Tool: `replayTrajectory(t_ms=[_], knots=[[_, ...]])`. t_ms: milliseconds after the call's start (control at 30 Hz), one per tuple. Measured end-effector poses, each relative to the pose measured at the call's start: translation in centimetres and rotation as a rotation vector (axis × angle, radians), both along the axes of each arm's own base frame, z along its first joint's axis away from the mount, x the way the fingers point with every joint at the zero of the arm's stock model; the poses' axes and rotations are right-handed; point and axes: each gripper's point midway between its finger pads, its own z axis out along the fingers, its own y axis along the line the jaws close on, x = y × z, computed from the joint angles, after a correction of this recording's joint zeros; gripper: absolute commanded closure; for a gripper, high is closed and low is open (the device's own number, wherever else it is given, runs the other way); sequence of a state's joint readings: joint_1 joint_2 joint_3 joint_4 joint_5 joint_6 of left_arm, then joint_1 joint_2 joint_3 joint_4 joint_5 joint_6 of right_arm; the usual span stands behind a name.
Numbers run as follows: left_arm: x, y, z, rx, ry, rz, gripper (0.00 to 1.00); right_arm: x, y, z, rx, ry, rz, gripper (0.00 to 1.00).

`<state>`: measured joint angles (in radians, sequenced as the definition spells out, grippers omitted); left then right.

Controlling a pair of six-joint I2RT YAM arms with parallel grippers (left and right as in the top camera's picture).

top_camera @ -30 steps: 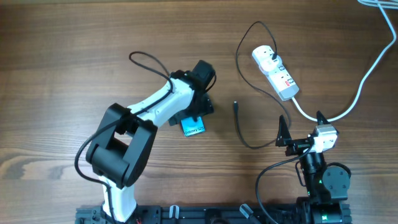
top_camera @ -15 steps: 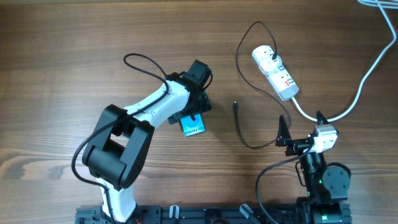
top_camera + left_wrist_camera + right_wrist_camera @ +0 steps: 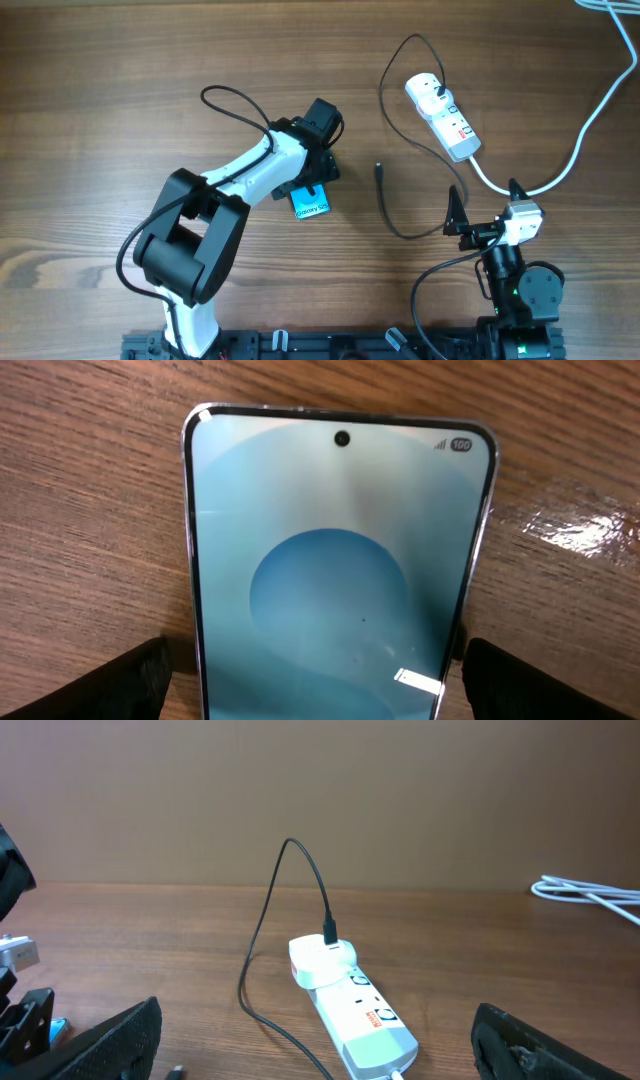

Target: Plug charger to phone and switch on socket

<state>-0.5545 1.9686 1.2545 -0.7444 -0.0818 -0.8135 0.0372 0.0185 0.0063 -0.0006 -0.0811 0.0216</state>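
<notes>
Fingers (image 3: 140, 675) of the left gripper (image 3: 320, 678) are held spread, one at each long edge of the phone (image 3: 340, 560), which lies flat, screen up, between them on the table (image 3: 100, 100). A thin gap seems to be left at one side, so no pinch is judged made. Steadying the phone is taken as the step in hand. Beyond this gripper, toward the other arm, the charger (image 3: 386, 210) is trailed across the wood, its connector tip (image 3: 379, 170) lying free and apart from the phone. The right gripper (image 3: 485, 202) is parked wide open and empty, with the socket (image 3: 445, 115) ahead of it and the white plug (image 3: 428, 90) already seated. Next, the tip would have to be grasped and carried to the phone's port, which cannot be seen; then a red switch (image 3: 463, 128) must be pressed.
</notes>
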Motion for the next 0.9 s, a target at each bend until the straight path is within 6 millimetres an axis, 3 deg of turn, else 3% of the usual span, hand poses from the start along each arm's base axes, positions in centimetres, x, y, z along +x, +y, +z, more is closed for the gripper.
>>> replayTrajectory(t_ms=[733,900], knots=[[-0.21,0.24,-0.07,0.013,0.002,0.0,0.05,0.0,0.0,0.0,0.0,0.0,0.0,0.0],[-0.18,-0.62,0.0,0.004,-0.014,-0.02,0.05,0.0,0.0,0.0,0.0,0.0,0.0,0.0]])
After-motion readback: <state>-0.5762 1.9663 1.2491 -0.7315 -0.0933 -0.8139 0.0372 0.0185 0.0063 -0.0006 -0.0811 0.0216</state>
